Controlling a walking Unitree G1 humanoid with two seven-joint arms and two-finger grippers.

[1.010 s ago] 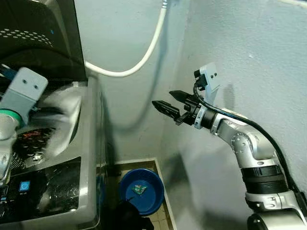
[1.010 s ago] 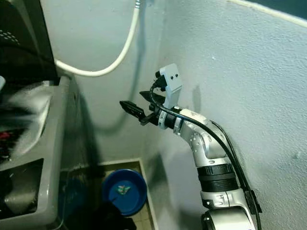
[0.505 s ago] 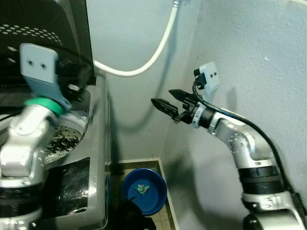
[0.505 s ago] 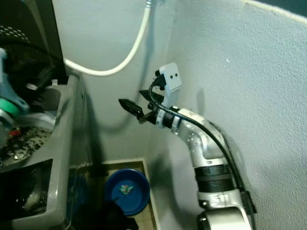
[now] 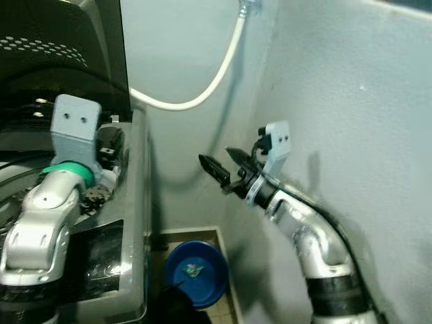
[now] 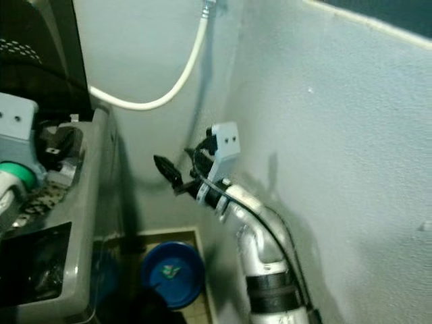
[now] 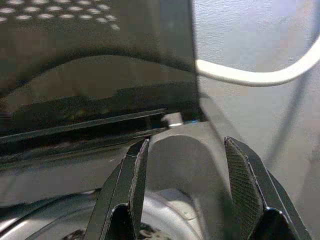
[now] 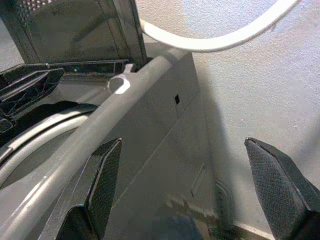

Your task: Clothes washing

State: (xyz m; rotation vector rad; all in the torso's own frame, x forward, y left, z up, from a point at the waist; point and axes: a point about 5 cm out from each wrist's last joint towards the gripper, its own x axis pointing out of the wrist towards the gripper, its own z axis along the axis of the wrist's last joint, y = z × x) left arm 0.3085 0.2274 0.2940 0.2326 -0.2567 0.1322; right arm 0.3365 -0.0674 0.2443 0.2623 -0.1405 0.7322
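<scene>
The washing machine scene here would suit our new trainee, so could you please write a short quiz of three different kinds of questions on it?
1. True or false: the lid of the washing machine stands raised.
2. Multiple choice: what lies on the floor between the machine and the wall? A) a blue basin B) a red bucket C) a wicker basket
3. Fill in: the right gripper hangs in the air beside the machine with its fingers ____.

Key:
1. True; the left gripper is at the rim of the drum, open.
2. A, the blue basin.
3. Open, holding nothing; a white hose curves above it.
</scene>
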